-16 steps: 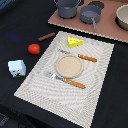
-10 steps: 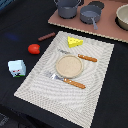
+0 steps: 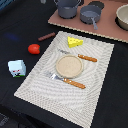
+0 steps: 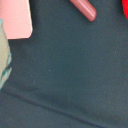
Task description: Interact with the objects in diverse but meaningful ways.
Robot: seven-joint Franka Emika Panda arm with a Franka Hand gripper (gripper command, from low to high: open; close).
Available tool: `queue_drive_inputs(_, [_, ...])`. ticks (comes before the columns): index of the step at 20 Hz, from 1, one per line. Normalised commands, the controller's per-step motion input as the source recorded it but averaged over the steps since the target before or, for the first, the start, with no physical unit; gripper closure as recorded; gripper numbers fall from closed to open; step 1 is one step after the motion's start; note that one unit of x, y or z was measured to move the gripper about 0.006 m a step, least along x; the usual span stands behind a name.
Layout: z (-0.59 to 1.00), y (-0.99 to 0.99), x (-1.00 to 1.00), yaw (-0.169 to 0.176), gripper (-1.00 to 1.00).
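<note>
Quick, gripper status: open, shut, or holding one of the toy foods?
Gripper: not in view in either camera, so its state cannot be told.

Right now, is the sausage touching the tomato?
Apart. The exterior view shows bare dark table between the sausage and the tomato; the wrist view shows a gap too.

On the bench [image 3: 20, 30] lies a placemat [image 3: 95, 75], and on it the plate [image 3: 68, 65] sits between the knife [image 3: 80, 56] and the fork [image 3: 66, 80]. The cheese wedge [image 3: 75, 41] is behind them (also on the mat). Off the mat, toward the exterior view's left, lie the sausage [image 3: 46, 36], the tomato [image 3: 34, 48] and the carton [image 3: 17, 68].
</note>
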Motion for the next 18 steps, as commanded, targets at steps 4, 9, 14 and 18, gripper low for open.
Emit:
queue_drive_inputs(4, [-0.41, -0.57, -0.03, 0.001, -1.0])
queue_drive_inputs(9, [-0.47, -0.57, -0.06, 0.012, -1.0])
queue_drive_inputs(14, [-0.52, -0.56, -0.14, 0.036, -1.0])
queue_drive_inputs(18, [-0.48, -0.56, -0.2, 0.076, -1.0])
